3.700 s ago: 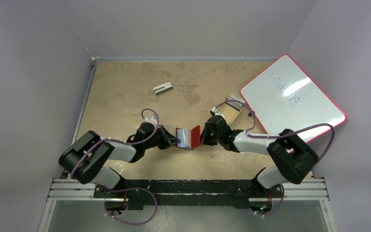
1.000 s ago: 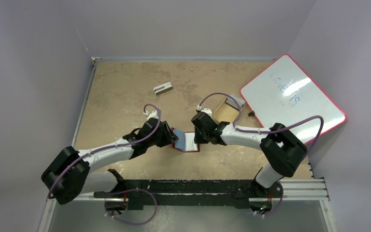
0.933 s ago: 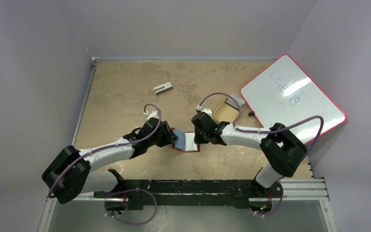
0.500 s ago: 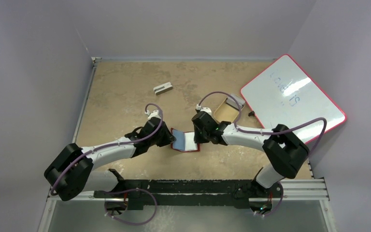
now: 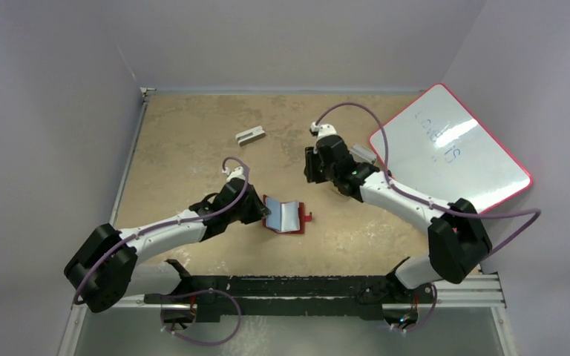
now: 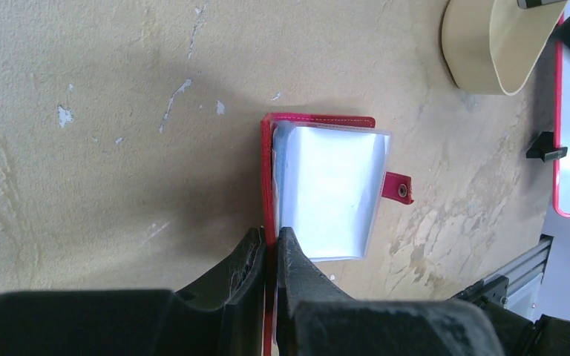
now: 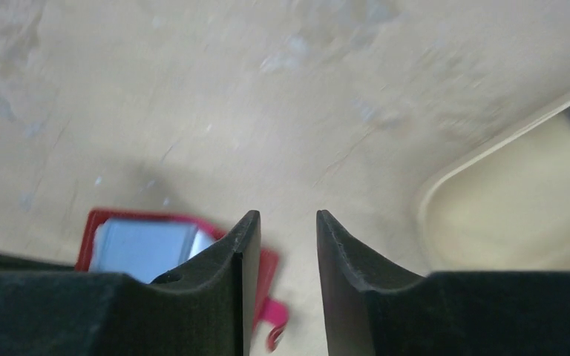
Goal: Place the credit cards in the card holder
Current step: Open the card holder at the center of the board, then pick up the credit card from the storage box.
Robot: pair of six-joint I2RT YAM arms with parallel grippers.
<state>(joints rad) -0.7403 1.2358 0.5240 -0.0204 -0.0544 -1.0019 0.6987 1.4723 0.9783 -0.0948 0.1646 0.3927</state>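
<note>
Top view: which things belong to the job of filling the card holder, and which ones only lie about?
Job: card holder, open; pale card inside it; left gripper pinching its edge; right gripper, open, empty; tan tray.
Lying about: whiteboard; small grey-white block.

Red card holder (image 6: 268, 172); pale blue credit cards (image 6: 330, 193); tan tray (image 6: 484, 53).
</note>
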